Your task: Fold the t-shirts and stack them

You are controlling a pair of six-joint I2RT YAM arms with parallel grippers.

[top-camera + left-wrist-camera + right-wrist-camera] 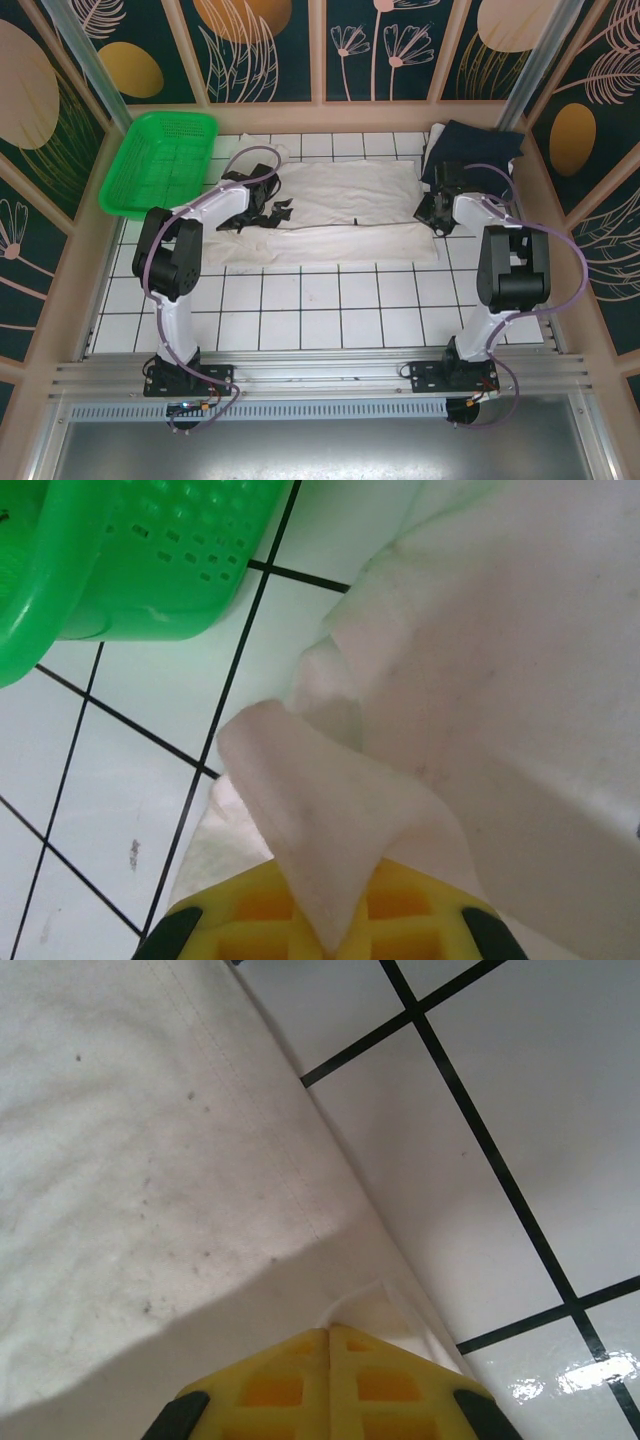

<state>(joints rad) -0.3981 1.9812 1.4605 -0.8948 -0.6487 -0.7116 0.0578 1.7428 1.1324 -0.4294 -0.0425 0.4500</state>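
Two claws are clamped shut on the cream t-shirt [340,215]. The left claw [322,910] pinches a raised fold at one end and the right claw [330,1350] the opposite hem corner, seemingly to fold it. The shirt lies spread mid-bench [330,310]; the navy t-shirt [470,150] sits folded far right.

The desk [330,310] lies bare along its near rows of tiles (a wide lane). Farther back the cream t-shirt [340,195] spans the middle, the green basket [165,160] blocks far left, the navy t-shirt [480,145] far right.
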